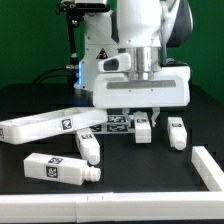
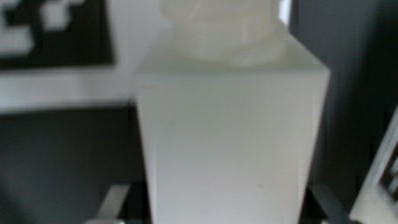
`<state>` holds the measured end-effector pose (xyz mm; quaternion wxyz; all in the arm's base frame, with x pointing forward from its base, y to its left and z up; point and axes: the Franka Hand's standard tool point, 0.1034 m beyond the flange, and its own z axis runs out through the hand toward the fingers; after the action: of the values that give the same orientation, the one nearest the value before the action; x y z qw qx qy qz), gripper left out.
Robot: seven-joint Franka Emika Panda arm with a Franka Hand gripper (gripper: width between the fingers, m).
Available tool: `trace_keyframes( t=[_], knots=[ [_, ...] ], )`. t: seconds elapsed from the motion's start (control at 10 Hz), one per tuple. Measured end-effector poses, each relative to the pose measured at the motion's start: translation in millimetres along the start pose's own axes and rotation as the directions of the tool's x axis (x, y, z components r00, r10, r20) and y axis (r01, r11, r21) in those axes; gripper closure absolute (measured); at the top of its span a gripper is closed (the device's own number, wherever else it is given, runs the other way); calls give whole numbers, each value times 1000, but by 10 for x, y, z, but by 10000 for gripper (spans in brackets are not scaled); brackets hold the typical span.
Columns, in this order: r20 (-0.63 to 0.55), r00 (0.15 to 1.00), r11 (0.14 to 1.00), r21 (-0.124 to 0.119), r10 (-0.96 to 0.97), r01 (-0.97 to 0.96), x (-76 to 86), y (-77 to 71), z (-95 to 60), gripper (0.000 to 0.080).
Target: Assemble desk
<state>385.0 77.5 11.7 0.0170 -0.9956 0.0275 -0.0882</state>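
At the middle of the black table [image 1: 130,172], under the arm's broad white hand [image 1: 140,88], the claw [image 1: 143,116] is clenched on 1 flat-lying leg [image 1: 143,128] of the desk kit. From the exterior view I cannot tell whether this leg's foot touches the table. In the wrist view the claw [image 2: 228,198] has that flat-lying leg [image 2: 231,130] filling the gap between its 2 fingers [image 2: 112,200], and a rounded stub [image 2: 222,30] shows at the leg's far end.

The marker board [image 1: 116,122] lies just beside the held leg, on the exterior view's left, its black-and-white squares partly hidden by the hand. The tabletop [image 1: 40,128] lies as a long white slab toward the exterior view's left, with 1 square tag on its edge, too small to read. The slanted leg [image 1: 89,148] lies just beside the slab's inner end. The near leg [image 1: 60,171] lies flat closer to the camera, with 1 tag facing it. The right-hand leg [image 1: 177,133] sits near the held one, on the exterior view's right. A white rail [image 1: 100,210] borders the near edge.
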Motion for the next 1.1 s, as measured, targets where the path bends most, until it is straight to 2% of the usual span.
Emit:
trace_keyframes(
  t=[0.1,0.3,0.4,0.5,0.6,0.7,0.9,1.1],
  knots=[
    [4,1000,1000,2,-11,11,-40,-79,5,518],
    [2,1000,1000,1,-11,11,-22,-63,4,518],
    [2,1000,1000,1,-12,12,-23,-64,4,433],
    [2,1000,1000,1,-12,12,-22,-64,4,294],
    [3,1000,1000,2,-13,13,-22,-69,-3,196],
    [15,1000,1000,7,-22,22,-9,-105,-59,196],
    [36,997,998,21,-62,61,135,-89,-281,152],
    [33,988,988,33,-153,152,448,24,-468,150]
  ],
)
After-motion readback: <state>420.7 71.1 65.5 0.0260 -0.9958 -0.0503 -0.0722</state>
